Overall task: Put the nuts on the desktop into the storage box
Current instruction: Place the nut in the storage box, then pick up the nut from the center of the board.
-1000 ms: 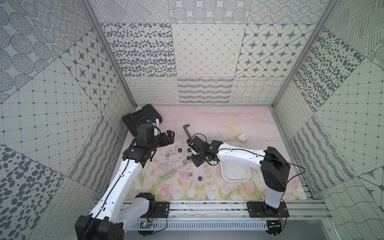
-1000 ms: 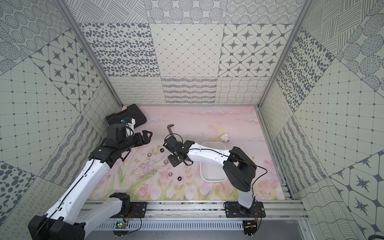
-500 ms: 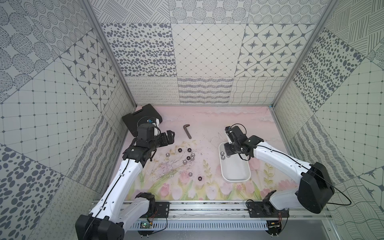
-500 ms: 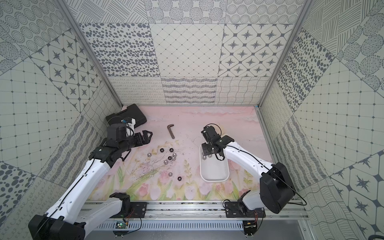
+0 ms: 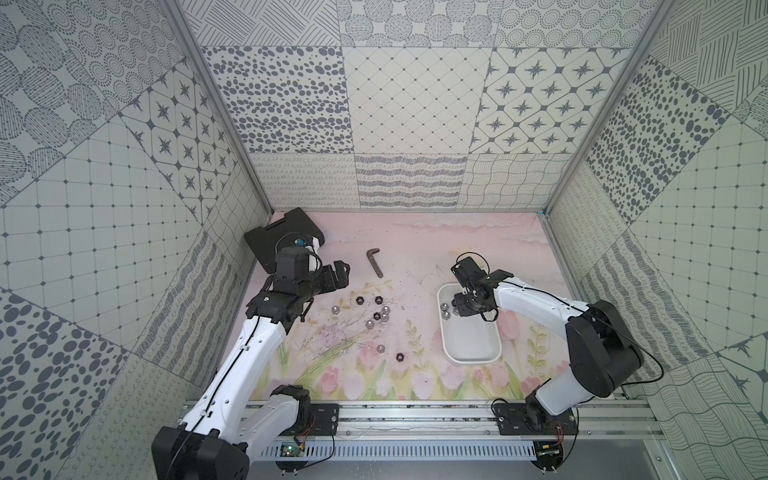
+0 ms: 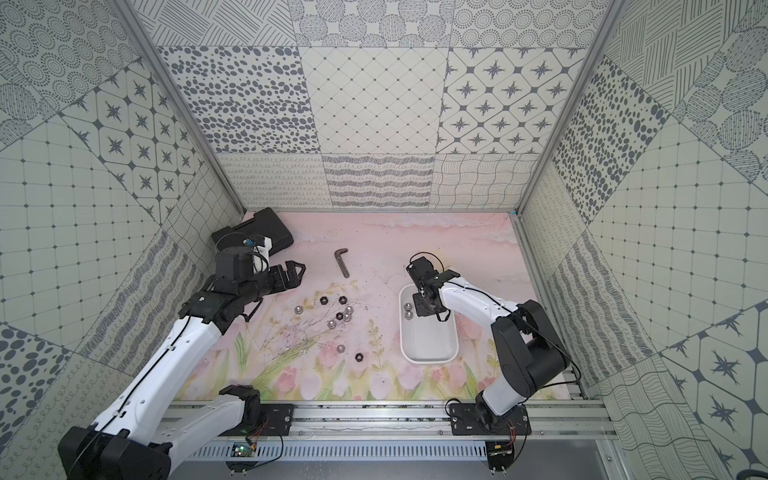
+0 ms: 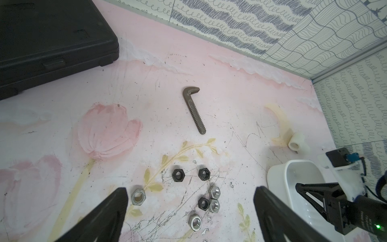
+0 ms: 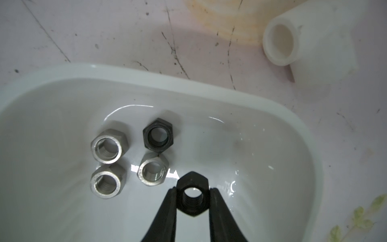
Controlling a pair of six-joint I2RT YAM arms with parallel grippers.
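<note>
My right hand [image 8: 192,191] pinched a black nut [image 8: 192,178] just over the white storage box [image 8: 209,91], near four more nuts [image 8: 109,146] inside.

Left arm [image 5: 253,353], right arm [image 5: 536,301]: glossy white shells, black joints, thin black cables [image 5: 243,351]; left gripper [image 7: 190,188], tapered black fingers [image 7: 104,215].

Right fingers [image 8: 165,211] clamped close; left fingers [image 7: 104,215] spread wide, hovering.
</note>
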